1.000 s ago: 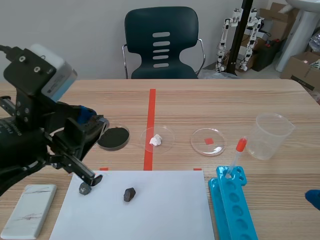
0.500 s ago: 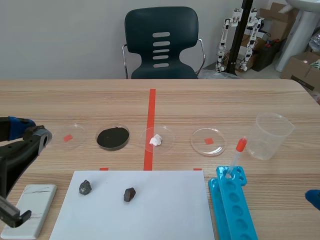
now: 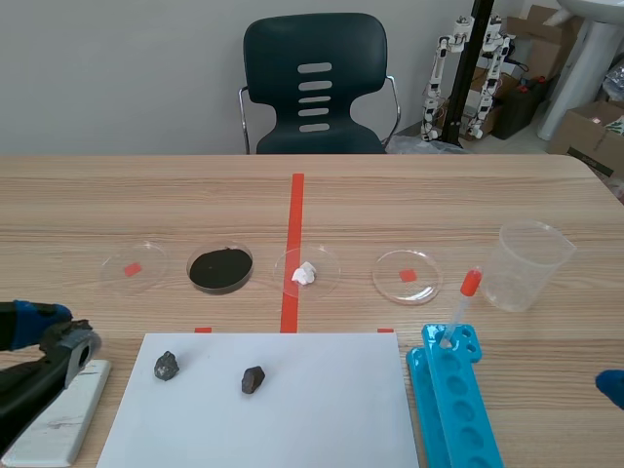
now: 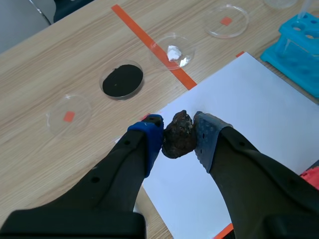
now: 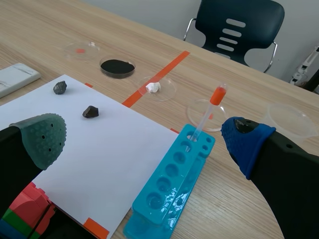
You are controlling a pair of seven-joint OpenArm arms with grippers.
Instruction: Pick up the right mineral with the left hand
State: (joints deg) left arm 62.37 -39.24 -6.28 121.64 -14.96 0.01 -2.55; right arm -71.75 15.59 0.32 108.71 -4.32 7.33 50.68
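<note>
The right stone [image 3: 253, 379] lies on the white paper [image 3: 322, 409], a little way from the left stone [image 3: 167, 366]. Nothing touches either in the scene view, and the right wrist view shows the same pair on the sheet.

In the left wrist view, the left end effector [image 4: 179, 137] has its two pads pressed against the sides of a dark stone [image 4: 177, 143]. The fingers are only as far apart as that lump is wide. This does not fit the other views, and I cannot tell which stone it is. In the scene view this end effector sits low at the bench [image 3: 439, 195] edge, over the pale slab [image 3: 58, 419] and well apart from the right stone.

The right end effector [image 5: 144, 139] is spread wide and holds nothing, near the blue tube rack [image 5: 169, 194].

The step in hand looks like the approach:
- If a stone really is pinched, it should probably be set down first.
- The arm should pass above the left stone, not sweep across the sheet, or it may knock that stone.
- The fingers should come down from above, opened wider than the right stone, one on each side.
- The pads need to go low without snagging the paper.
- The stone is irregular, so closing on its broader faces should keep it from rolling out.
- Then lift straight up.
</note>
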